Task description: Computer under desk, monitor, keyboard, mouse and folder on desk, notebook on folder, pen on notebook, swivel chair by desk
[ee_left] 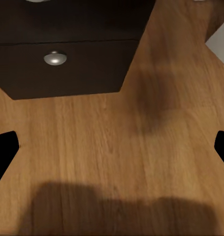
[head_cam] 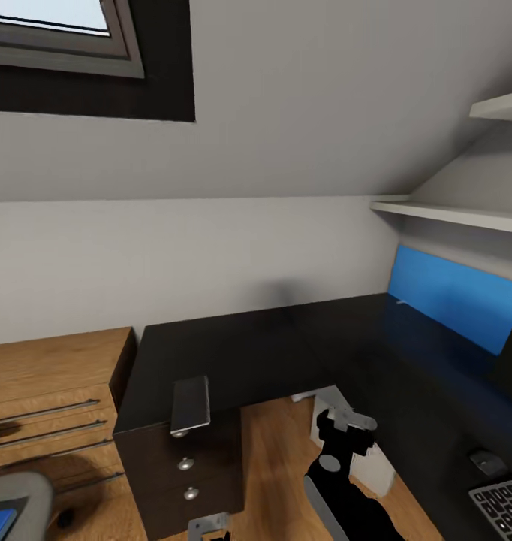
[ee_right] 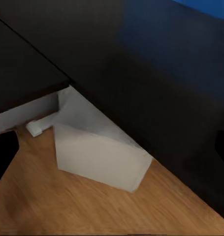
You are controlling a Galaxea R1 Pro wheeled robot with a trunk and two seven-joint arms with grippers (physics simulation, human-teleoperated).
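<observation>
Our right gripper (head_cam: 346, 421) hangs low, fingers spread, nothing held — aimed at the computer (ee_right: 99, 152) under the desk (head_cam: 233, 353). Left gripper (ee_left: 112, 147) spread too, facing the wooden floor.

— What does the right arm (head_cam: 346, 488) look like from here?
— Glossy black casing, with a pale grey round joint cap and a light grey bracket near the wrist.
— And the left gripper (head_cam: 209, 526)?
— A light grey metal piece above black. In both wrist views the fingertips (ee_left: 4, 147) are plain black.
</observation>
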